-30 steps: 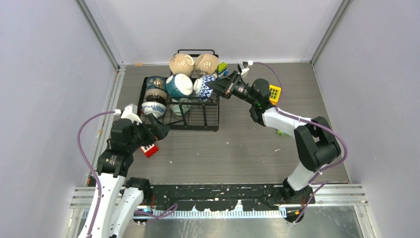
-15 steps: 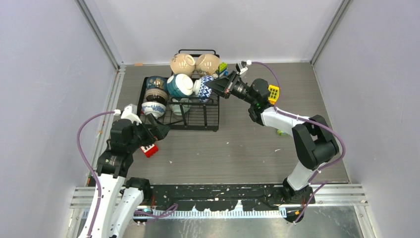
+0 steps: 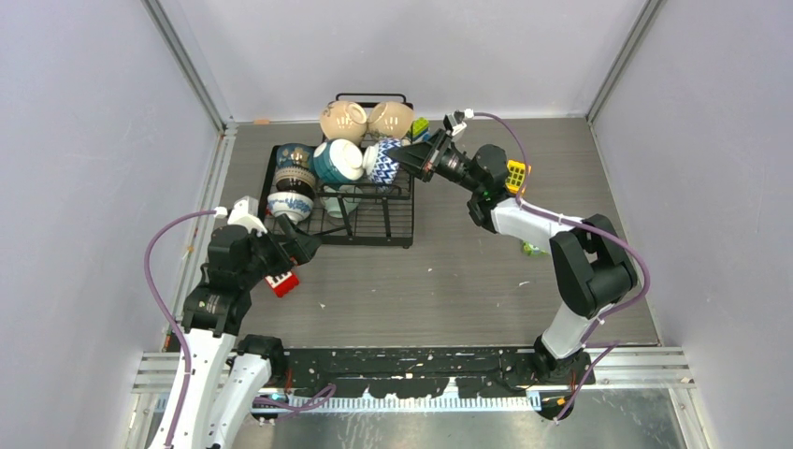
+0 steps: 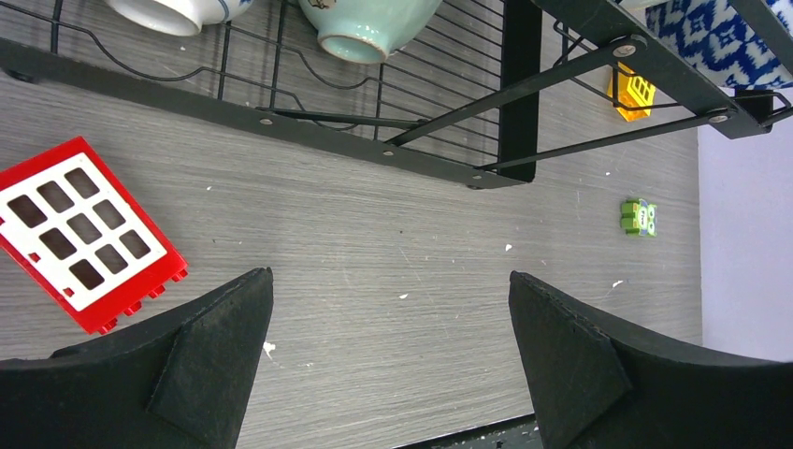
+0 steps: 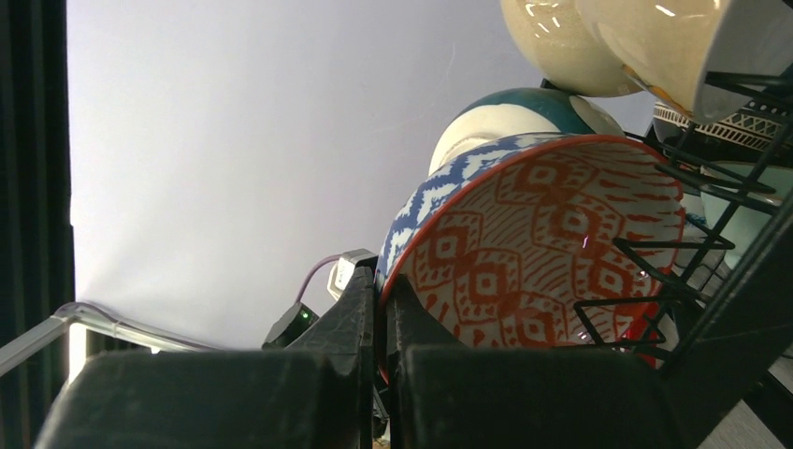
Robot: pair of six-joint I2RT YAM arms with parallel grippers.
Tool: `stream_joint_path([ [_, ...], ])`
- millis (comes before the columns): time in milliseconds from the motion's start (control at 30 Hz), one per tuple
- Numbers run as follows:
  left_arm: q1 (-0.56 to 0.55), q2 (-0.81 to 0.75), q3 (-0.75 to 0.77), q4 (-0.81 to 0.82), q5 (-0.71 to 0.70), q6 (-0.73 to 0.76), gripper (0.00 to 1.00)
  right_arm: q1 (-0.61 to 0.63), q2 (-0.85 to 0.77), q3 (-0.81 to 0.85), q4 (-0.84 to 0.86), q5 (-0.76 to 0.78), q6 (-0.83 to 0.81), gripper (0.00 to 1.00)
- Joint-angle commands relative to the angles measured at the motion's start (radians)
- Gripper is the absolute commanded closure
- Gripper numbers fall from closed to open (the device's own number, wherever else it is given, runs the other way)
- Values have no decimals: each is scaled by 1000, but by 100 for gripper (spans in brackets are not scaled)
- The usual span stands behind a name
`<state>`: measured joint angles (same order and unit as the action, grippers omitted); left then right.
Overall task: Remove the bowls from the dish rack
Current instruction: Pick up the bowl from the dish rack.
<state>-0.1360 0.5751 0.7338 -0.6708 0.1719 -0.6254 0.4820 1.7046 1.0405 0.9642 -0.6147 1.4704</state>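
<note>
black wire dish rack (image 3: pixel 383 229), far-left area. two cream bowls (image 3: pixel 342 120) on the raised back tier. teal bowl (image 3: pixel 337 161) and blue-and-white bowl (image 3: pixel 383 161) (red pattern inside) tilted mid-rack, the latter's rim pinched by the right end effector (image 5: pixel 382 297). brown banded bowl (image 3: pixel 295 176) and white bowl (image 3: pixel 290 204) at the left side.

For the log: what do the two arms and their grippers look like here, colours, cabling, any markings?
Both arms have white link shells with black joint housings. A purple cable loops along the left arm; another runs along the right arm. The left gripper and right gripper are black, with matte wedge-shaped fingers. No markings readable.
</note>
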Motion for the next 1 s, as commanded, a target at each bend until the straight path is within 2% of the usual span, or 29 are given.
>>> stream_joint_path([
  [0, 4, -13, 1, 24, -8, -5, 2, 7, -39, 70, 124, -28, 36, 99],
  [367, 4, -15, 10, 13, -14, -8, 2, 6, -64, 88, 111, -37, 34, 99],
  [967, 4, -28, 55, -44, -53, -14, 3, 7, -82, 113, 183, -35, 115, 99],
])
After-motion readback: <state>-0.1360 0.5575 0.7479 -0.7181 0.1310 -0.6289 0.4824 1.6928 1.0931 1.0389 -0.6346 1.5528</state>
